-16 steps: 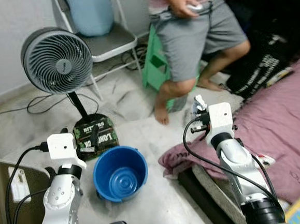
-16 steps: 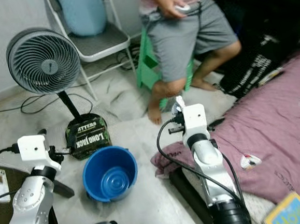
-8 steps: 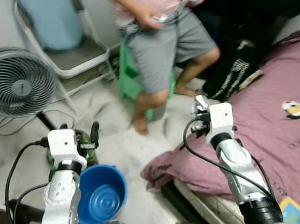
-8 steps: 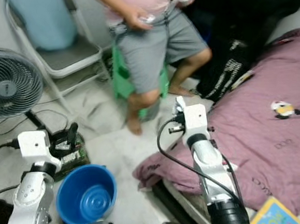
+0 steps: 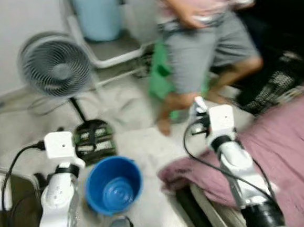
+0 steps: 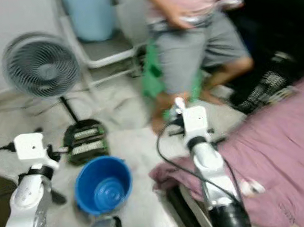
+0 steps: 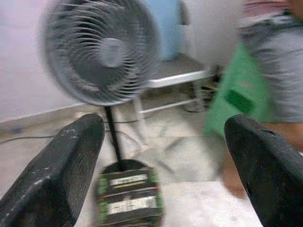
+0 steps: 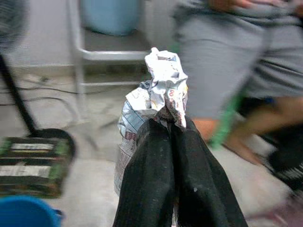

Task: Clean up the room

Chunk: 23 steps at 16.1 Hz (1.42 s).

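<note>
Home bedroom: bed with purple blanket [image 5: 296, 133] at 4 o'clock, standing fan [image 5: 56, 66] at 10 o'clock, folding chair [image 5: 116, 45] at 12, barefoot person [image 5: 204, 41] at 1.

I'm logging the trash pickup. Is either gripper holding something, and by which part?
The right gripper is shut on a crumpled paper wrapper, pinching its lower end so the wad sticks out past the fingertips. The left gripper is open and holds nothing.

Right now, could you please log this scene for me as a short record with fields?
Right gripper: shut on crumpled paper, raised beside the bed
Left gripper: open, holding nothing, facing the fan
Bucket: blue, on the floor between the arms
Bed cover: purple, at the robot's right
Person: sitting ahead on a green stool
</note>
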{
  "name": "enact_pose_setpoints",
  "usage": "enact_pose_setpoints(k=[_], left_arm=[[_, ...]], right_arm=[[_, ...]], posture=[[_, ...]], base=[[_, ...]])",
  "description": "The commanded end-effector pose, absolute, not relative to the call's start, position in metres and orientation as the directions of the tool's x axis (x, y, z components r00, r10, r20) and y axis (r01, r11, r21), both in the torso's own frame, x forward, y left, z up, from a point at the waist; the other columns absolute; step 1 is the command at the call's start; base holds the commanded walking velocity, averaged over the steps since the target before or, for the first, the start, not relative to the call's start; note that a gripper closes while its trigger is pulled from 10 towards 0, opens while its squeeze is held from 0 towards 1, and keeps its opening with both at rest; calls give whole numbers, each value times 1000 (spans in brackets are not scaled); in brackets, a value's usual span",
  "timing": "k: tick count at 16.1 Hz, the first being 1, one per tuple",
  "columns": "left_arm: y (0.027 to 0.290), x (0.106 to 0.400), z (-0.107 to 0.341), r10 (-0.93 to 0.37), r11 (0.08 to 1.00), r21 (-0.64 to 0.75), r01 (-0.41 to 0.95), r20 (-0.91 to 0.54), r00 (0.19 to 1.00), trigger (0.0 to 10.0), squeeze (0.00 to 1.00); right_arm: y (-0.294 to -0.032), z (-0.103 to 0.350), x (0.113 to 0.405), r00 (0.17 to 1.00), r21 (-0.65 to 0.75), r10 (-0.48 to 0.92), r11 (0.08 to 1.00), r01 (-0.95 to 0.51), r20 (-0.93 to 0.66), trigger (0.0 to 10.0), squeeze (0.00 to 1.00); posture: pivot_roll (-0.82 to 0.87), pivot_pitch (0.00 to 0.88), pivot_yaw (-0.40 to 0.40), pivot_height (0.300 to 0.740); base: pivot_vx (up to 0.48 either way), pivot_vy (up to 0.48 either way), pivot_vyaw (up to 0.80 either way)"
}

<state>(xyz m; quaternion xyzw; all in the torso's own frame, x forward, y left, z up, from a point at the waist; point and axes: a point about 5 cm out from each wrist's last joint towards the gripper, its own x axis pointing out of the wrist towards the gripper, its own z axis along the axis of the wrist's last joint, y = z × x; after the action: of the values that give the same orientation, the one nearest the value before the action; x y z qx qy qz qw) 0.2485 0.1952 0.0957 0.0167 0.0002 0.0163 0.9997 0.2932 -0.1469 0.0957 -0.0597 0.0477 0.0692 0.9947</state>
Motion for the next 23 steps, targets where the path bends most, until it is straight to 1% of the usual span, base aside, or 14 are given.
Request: enact_pose_setpoints(k=[1,14,15,17,18,21,23], left_arm=[[192,247,93,28,999,36,-28,-11,1000,10000,0],[190,248,93,9,999,35,-8,-7,1000,10000,0],[183,246,94,-65,998,-8,65,4,998,10000,0],[176,243,94,-155,987,-38,155,2,988,10000,0],[174,243,94,-171,985,-38,171,4,985,10000,0],[163,238,97,-292,956,-5,292,9,956,10000,0],[159,237,98,-334,943,13,334,13,943,10000,0]], right_arm=[[-153,99,293,989,-122,115,985,-125,-89,10000,0],[-154,98,294,989,-126,112,984,-124,-93,10000,0],[-155,98,294,990,-125,109,985,-120,-90,10000,0],[-156,98,295,992,-124,97,987,-107,-85,10000,0],[-157,98,295,992,-123,94,987,-104,-85,10000,0],[-159,99,296,994,-101,77,991,-85,-78,10000,0],[-159,99,296,995,-104,71,991,-78,-77,10000,0]], posture=[[32,96,-36,740],[31,90,-37,740],[31,88,-39,740],[32,87,-39,740],[32,85,-40,740],[31,83,-40,740],[30,81,-38,740]], base=[[0,0,800],[0,0,800],[0,0,800],[0,0,800],[0,0,0],[0,0,0],[0,0,0]])
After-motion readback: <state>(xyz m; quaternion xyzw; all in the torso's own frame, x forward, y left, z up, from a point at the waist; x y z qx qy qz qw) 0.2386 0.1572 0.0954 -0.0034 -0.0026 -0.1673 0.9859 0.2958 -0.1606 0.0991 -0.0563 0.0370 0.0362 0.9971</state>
